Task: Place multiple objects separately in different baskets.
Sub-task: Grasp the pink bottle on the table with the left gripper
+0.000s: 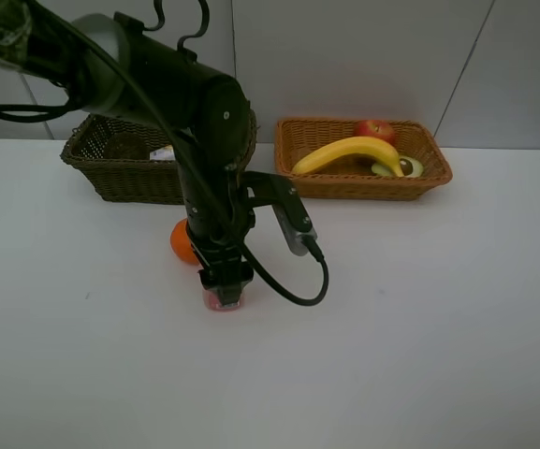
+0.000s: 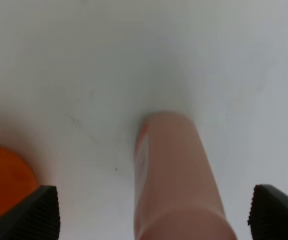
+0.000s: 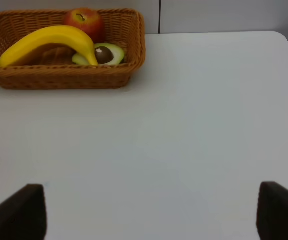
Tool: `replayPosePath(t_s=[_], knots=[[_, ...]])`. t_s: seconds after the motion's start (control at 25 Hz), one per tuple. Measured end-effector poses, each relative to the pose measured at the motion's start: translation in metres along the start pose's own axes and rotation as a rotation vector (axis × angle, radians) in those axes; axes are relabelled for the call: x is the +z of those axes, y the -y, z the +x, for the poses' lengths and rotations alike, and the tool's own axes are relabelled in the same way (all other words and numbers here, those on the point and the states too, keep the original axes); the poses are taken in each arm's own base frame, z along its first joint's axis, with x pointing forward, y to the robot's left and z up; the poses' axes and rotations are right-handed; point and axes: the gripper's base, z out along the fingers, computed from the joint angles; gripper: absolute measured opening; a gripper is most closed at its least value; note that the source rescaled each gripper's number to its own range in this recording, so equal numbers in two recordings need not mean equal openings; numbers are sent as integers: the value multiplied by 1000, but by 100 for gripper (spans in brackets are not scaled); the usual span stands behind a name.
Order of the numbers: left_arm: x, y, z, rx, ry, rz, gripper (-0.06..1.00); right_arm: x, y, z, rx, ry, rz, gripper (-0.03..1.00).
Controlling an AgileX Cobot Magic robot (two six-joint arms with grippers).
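My left claw (image 2: pixel 156 215) is spread as wide as it goes, with the small pink bottle (image 2: pixel 171 175) between the jaws and clear of both fingers (image 2: pixel 39 215). It holds nothing yet. From above, the claw sits right over the bottle on the counter (image 1: pixel 419 327), in front of the dark basket (image 1: pixel 110 180).

The orange (image 2: pixel 4 175) worries me. It lies just beside one finger, so closing or shifting sideways could nudge it and send it rolling. The bottle is slim and looks smooth, and an off-centre squeeze might tip it or let it squirt out. I can't tell how deep the fingers reach along it.

My right claw (image 3: pixel 148 212) is also open and empty above bare counter, well apart from the work.

Further out, the orange-tan basket (image 1: pixel 372 187) holds the banana (image 1: pixel 354 150), red apple (image 1: pixel 375 129) and avocado half (image 1: pixel 405 166). Dropping the bottle there would be the wrong sort.
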Motion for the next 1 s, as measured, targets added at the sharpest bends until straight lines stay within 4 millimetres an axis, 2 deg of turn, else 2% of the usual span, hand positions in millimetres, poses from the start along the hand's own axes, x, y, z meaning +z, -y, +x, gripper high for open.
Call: replayPosePath(t_s=[0.16, 0.28, 0.4, 0.48, 1.0], knots=[[4, 0, 0, 1, -9, 5, 98, 0, 0, 0, 0, 0, 0, 81], [5, 0, 0, 1, -12, 6, 90, 0, 0, 0, 0, 0, 0, 81], [5, 0, 0, 1, -13, 7, 67, 0, 0, 0, 0, 0, 0, 81], [5, 0, 0, -1, -8, 6, 45, 0, 0, 0, 0, 0, 0, 81], [5, 0, -2, -8, 6, 9, 44, 0, 0, 0, 0, 0, 0, 81]])
